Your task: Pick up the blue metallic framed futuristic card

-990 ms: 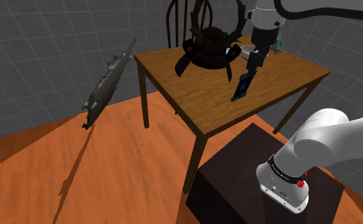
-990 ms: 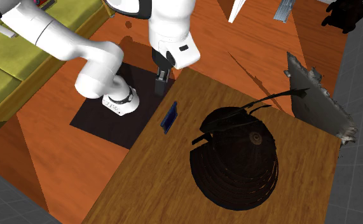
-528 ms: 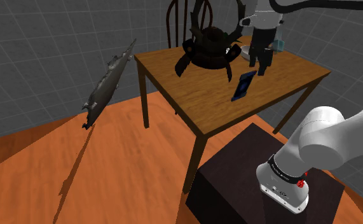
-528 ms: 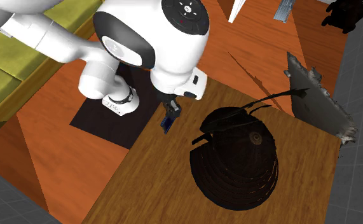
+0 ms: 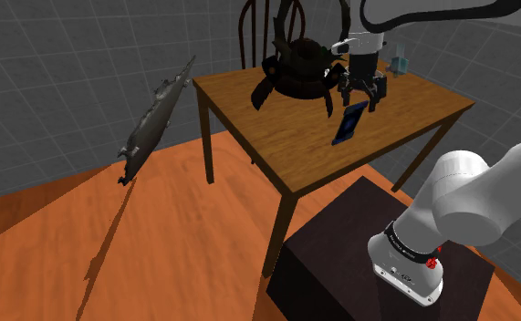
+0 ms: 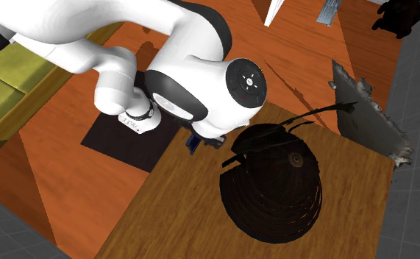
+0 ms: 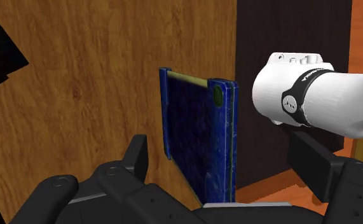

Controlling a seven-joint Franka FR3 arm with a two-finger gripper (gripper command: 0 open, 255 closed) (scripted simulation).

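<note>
gripper: released, 2 black fingers spread wide, hanging just above the card and not touching it
card: blue with pale framed edges, standing upright on the wooden table near the edge that faces the stand
wrist view: card stands between the 2 fingers with a gap on each side, so it is not grasped
card vs 1 s ago: same spot, same angle, not lifted
gripper vs 0.5 s ago: lower, shifted toward the shoulder view's left, hand turned so both spread fingers show over the card's far end
second exterior view: the arm's big round joint now covers the card except a blue sliver at the table edge; 1 s ago the whole card was in the open and the gripper hung off the table edge
helmet: dark, domed, on the table on the far side of the card, unmoved across all 3 moments
</note>
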